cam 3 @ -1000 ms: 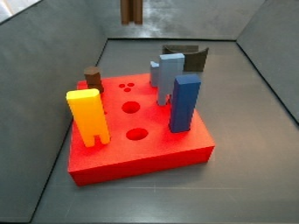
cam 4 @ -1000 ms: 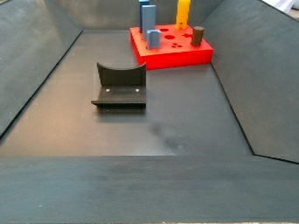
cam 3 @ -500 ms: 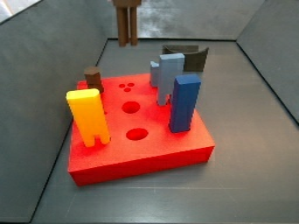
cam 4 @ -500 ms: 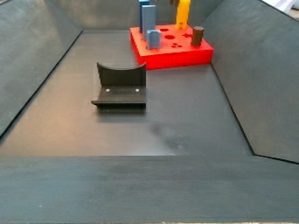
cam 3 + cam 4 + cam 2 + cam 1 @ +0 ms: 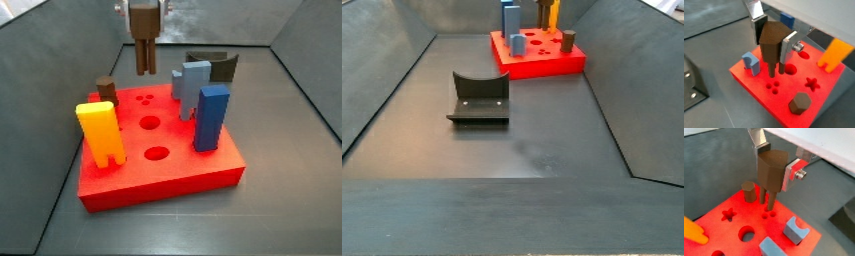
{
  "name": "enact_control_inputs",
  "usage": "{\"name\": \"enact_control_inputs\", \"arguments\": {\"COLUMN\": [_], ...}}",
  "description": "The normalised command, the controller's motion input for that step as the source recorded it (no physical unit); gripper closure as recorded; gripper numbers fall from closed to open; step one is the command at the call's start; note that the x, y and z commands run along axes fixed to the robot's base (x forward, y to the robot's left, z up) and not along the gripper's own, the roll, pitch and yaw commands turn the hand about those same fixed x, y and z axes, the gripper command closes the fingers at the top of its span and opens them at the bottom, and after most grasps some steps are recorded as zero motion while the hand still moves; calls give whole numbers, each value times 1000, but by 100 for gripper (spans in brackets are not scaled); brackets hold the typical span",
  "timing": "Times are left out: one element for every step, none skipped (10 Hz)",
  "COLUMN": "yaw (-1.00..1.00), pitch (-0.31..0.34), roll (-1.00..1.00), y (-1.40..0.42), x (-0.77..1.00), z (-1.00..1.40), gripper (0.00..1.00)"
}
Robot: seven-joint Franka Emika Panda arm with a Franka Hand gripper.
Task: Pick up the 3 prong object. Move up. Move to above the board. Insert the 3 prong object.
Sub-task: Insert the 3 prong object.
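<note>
My gripper [image 5: 142, 22] is shut on the 3 prong object [image 5: 142, 45], a slim brown post with thin prongs pointing down. It hangs upright over the far left part of the red board [image 5: 201, 170], prong tips a little above the cluster of three small holes [image 5: 142, 98]. Both wrist views show the post [image 5: 771, 173] [image 5: 774, 42] clamped between the silver fingers [image 5: 791, 174] [image 5: 787, 46], prongs over the small holes [image 5: 767, 214] [image 5: 772, 87]. In a side view the post [image 5: 545, 12] shows over the board [image 5: 543, 64].
On the board stand a short dark-brown hexagonal block, a yellow two-legged block [image 5: 100, 130] and three blue blocks [image 5: 211, 115] [image 5: 191, 78]. It also has round holes [image 5: 150, 123] and a star hole [image 5: 729, 214]. The fixture [image 5: 478, 97] stands on the floor.
My gripper has come down with the post from the upper edge of the side view towards the board's small holes. Nothing else has moved.
</note>
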Motion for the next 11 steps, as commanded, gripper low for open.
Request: {"name": "enact_control_inputs", "arguments": {"yaw": [-911,-29,-343,-1000,-1000,-1000,-1000,-1000,-626,0,-731], "pitch": [0,0,0,0,0,0,0,-7,-63,0,0], "roll": [-9,0,-43,-40,-27,-16,-14,-34,-67,0,0], "y": [0,0,0,0,0,0,0,0,100,0,266], "x": [-66,0,0,37,9,0,0,0,226,0,203], "z": [-220,0,-197,-417,-446,-466,-460,-420,-23,-63,-289], "gripper": [100,100,100,100,100,100,100,100,100,100,100]}}
